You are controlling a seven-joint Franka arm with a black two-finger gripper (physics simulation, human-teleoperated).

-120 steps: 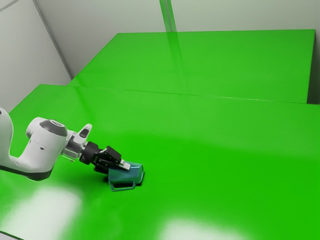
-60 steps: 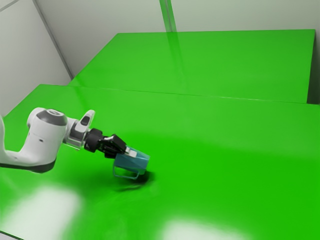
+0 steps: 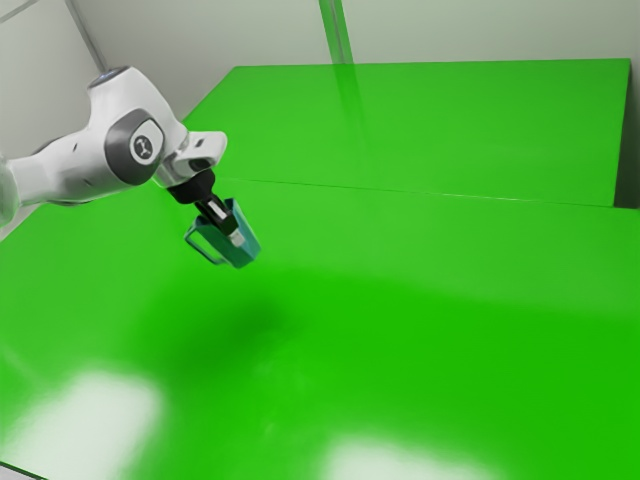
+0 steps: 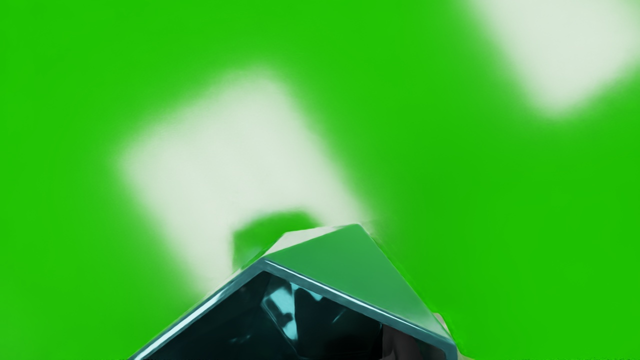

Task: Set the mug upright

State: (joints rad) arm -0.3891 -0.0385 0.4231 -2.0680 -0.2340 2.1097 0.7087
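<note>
In the exterior view my gripper (image 3: 234,238) is shut on the teal mug (image 3: 242,252), one finger lying along its outer side. The mug hangs in the air above the green table, tilted, its handle toward the exterior view's left and its opening up toward my hand. In the wrist view the mug (image 4: 345,270) shows its angular rim and dark inside, with part of a finger at its wall.
The green table (image 3: 400,350) stretches below and around the mug, with bright reflections on it. A second green surface (image 3: 420,130) lies behind it, against pale walls.
The mug, lying on the table a second ago, has been lifted in my gripper and carried toward the far side. My hand has turned to point more steeply downward, swinging the mug nearer to upright.
</note>
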